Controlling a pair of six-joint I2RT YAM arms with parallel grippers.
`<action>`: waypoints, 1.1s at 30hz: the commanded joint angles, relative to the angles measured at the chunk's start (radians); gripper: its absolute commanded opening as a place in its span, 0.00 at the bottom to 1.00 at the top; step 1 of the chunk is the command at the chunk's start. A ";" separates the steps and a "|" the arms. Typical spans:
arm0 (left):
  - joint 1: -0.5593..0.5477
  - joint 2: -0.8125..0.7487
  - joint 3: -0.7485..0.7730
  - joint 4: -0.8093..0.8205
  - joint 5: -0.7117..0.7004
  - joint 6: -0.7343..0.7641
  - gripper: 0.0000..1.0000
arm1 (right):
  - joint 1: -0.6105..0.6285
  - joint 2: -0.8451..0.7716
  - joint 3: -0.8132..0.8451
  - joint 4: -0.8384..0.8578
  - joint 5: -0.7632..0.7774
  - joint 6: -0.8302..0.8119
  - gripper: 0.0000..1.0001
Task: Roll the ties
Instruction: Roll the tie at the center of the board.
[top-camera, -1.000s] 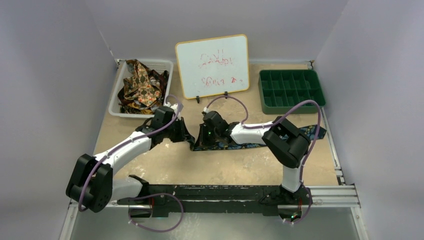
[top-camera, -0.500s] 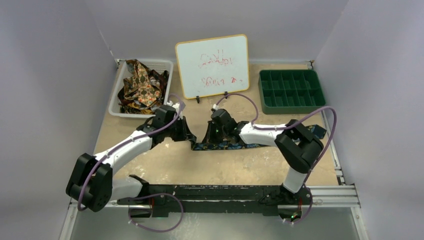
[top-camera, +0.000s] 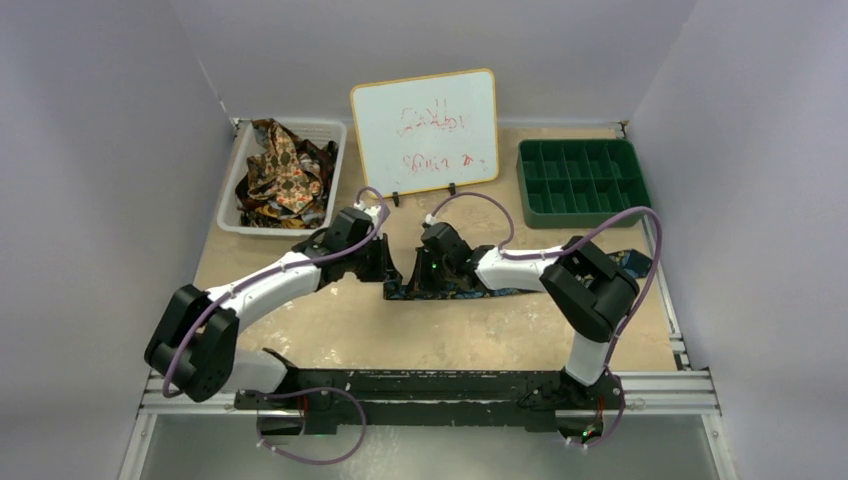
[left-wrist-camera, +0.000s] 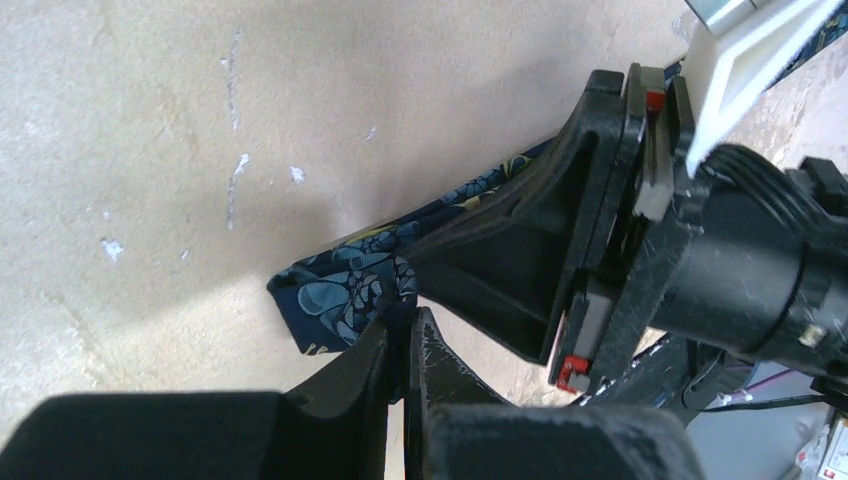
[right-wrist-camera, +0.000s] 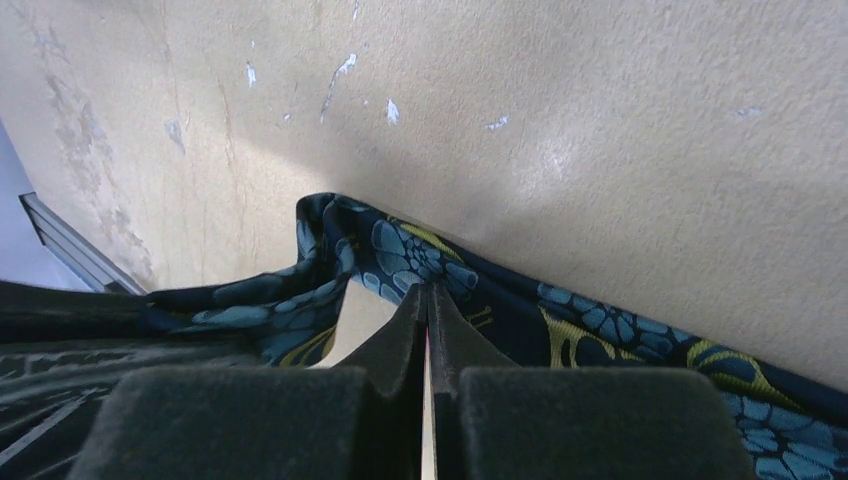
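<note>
Your navy tie (top-camera: 480, 292) lay flat along the middle of the desk (top-camera: 330, 330). It ran from just left of centre out toward the right edge, and its far end showed past the right arm's elbow. Both arms had met at its left end.

Your left jaws were closed, with no gap to speak of. In the left wrist view their fingertips (left-wrist-camera: 372, 348) pinched the folded tip of the navy tie (left-wrist-camera: 340, 295), where the blue floral print bunched up against them. The black body of the right gripper (left-wrist-camera: 560, 240) sat just beside them, touching the same cloth.

Your right jaws were shut tight as well. In the right wrist view their fingertips (right-wrist-camera: 402, 318) came together on a flat part of the navy tie (right-wrist-camera: 400, 250). The fabric lay flat on the desk at that spot, then ran on flat toward the lower right of that view.

The other ties (top-camera: 282, 170), brown and gold prints, were heaped in the white bin (top-camera: 238, 215) at the back left corner, well apart from the arms. A whiteboard (top-camera: 425, 130) with red scribbles stood at the back centre. A green divided tray (top-camera: 524, 185) sat at the back right, and its compartments were empty.
</note>
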 joint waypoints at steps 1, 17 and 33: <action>-0.033 0.045 0.073 0.018 -0.046 0.012 0.00 | 0.000 -0.095 -0.026 -0.029 0.059 0.013 0.03; -0.135 0.236 0.156 0.052 -0.083 -0.049 0.17 | -0.157 -0.452 -0.232 -0.076 0.204 0.086 0.20; -0.136 0.030 0.191 -0.033 -0.152 -0.050 0.68 | -0.162 -0.405 -0.250 0.097 -0.020 0.090 0.46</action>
